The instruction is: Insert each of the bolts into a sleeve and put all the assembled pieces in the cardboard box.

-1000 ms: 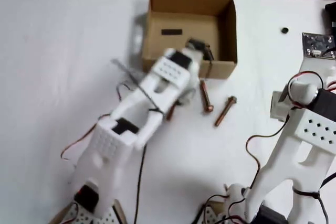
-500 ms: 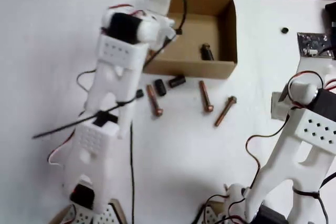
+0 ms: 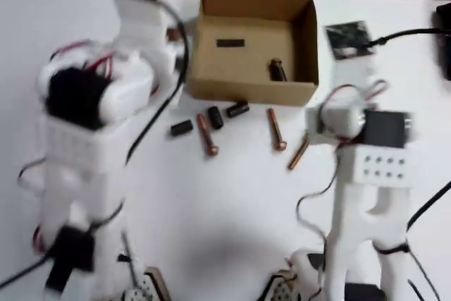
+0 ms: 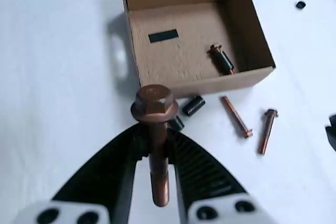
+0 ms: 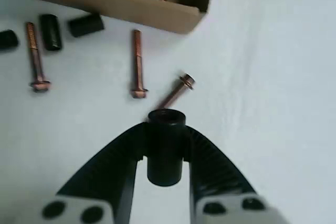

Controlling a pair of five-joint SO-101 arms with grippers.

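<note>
1. The left tool (image 4: 156, 141) is clenched on a copper bolt (image 4: 153, 107). The shank runs back between the jaws, and the hexagonal head stands clear beyond the fingertips, off the counter (image 4: 63, 77).
2. The right tool (image 5: 165, 139) is clenched on a black sleeve (image 5: 166, 156), with its open bore facing away from the wrist.
3. Each arm carries one half of a pair, lifted off the counter. This looks set up for joining them in the air, with the exposed bore as the end the shank would enter.
4. In the high view the cardboard box (image 3: 246, 93) sits at 12 o'clock on the counter, open side up. One assembled piece (image 3: 277, 70) lies inside it, toward its 3 o'clock wall, so that piece appears to be already delivered.
5. Just at 6 o'clock of the box lie three loose sleeves (image 3: 182, 127) (image 3: 215, 117) (image 3: 237, 109) and three loose bolts (image 3: 207, 135) (image 3: 276, 130) (image 3: 299, 151). They lie apart from one another in a rough row and probably await their turn.
6. Several things are hard to make out:
   - The left arm (image 3: 91, 103), at 9 o'clock, is smeared and its outline is hard to trace.
   - The right arm (image 3: 366, 167), at 4 o'clock, covers the counter beneath it.
   - In the left wrist view the held bolt's head overlaps one loose sleeve.
   - A small dark thing (image 4: 300, 4) beyond the box is too small to identify.
   - I cannot tell whether the boxed bolt is fully seated in its sleeve.
</note>
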